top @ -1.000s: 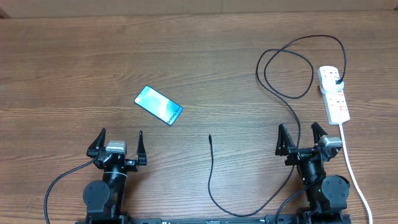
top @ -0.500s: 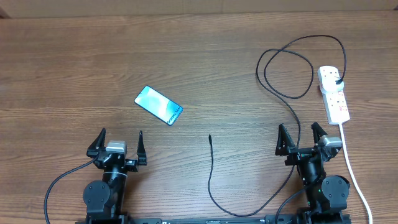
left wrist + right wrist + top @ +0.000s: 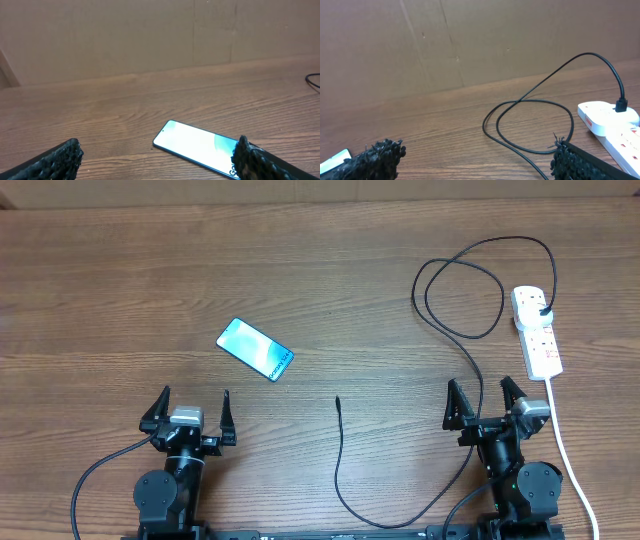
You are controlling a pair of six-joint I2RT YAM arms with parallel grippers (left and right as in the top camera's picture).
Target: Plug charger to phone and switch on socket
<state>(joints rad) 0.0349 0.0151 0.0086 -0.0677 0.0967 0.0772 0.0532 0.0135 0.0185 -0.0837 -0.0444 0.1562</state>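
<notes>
At the table (image 3: 100, 270) edge, jaws wide.

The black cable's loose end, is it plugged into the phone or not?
Not plugged in. The charger's tip lies on the table, apart from the phone; its plug sits in the socket.

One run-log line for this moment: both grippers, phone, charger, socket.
left gripper: open, empty | right gripper: open, empty | phone: lying flat, unplugged | charger: plug in socket, connector tip loose, apart from phone
</notes>
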